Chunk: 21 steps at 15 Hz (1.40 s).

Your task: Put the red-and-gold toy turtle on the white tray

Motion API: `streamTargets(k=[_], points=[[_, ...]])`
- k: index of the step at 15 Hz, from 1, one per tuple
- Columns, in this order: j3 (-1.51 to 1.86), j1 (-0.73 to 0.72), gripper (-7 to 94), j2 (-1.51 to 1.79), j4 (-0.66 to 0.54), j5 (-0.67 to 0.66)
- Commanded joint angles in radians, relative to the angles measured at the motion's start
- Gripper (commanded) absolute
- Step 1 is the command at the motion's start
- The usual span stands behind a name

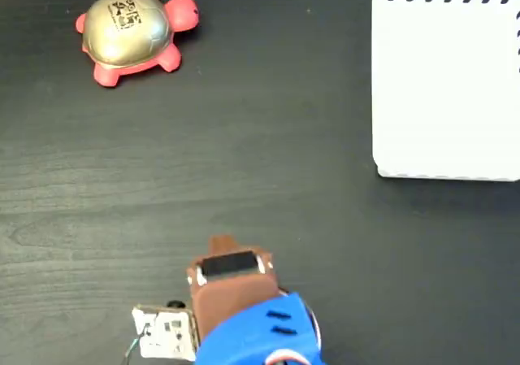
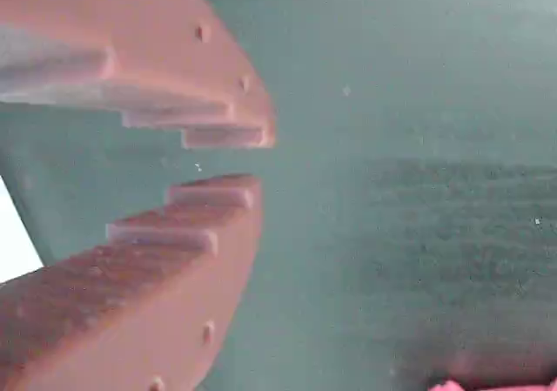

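Far up and left of the brown gripper [image 1: 219,247] with its blue arm [image 1: 256,336] is the red-and-gold toy turtle [image 1: 134,33]: gold shell with black mark, coral-red head and feet. Up right, the white tray [image 1: 447,97] carries black slanted stripes. The table [image 1: 268,162] is black woodgrain.

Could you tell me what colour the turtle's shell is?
Shiny gold with a black mark, clearest in the fixed view: turtle.
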Motion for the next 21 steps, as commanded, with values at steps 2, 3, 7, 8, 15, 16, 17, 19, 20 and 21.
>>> streamTargets(k=[2, 3, 7, 8, 15, 16, 17, 19, 20, 21], points=[[-0.393, 0.009, 0, -0.449, -0.133, -0.063], [-0.531, 0.011, 0, -0.591, -0.124, -0.095], [-1.051, 0.011, 0, -1.137, -0.017, -0.184], [-1.173, -0.003, 0, -1.249, 0.029, -0.192], [-1.775, -0.046, 0, -1.845, 0.011, -0.120], [-1.847, -0.058, 0, -1.899, 0.025, -0.107], [-1.899, -0.074, 0, -1.928, 0.043, -0.092], [-1.991, -0.098, 0, -1.967, 0.094, -0.067], [-2.048, -0.110, 0, -1.997, 0.124, -0.055], [-2.102, -0.117, 0, -2.029, 0.137, -0.041]])
